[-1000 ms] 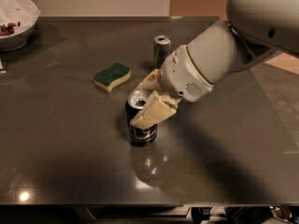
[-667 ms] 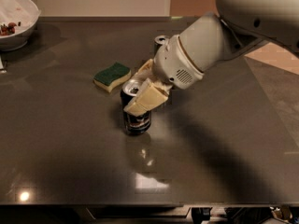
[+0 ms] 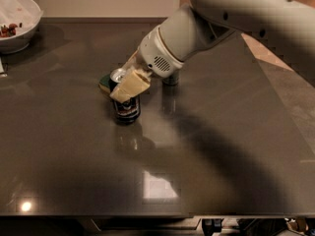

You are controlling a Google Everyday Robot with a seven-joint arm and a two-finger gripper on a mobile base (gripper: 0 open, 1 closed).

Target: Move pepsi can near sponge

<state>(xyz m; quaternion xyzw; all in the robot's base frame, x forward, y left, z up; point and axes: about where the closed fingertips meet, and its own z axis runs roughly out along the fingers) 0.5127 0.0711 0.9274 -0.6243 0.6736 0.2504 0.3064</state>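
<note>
The dark blue pepsi can (image 3: 126, 107) stands upright on the dark table (image 3: 74, 156), left of centre. My gripper (image 3: 126, 80) is shut on the can's upper part, one pale fingertip (image 3: 130, 85) lying across its front. The sponge (image 3: 105, 82), green on top, peeks out just behind and left of the can, mostly hidden by it and the gripper. My white arm reaches in from the upper right.
A white bowl (image 3: 17, 26) with some food sits at the back left corner. A slimmer silver-grey can (image 3: 171, 78) stands behind the wrist, mostly hidden by the arm. The table's front edge runs along the bottom.
My gripper has carried the pepsi can left and toward the back, so it now stands right in front of the sponge. The arm now covers most of the silver can.
</note>
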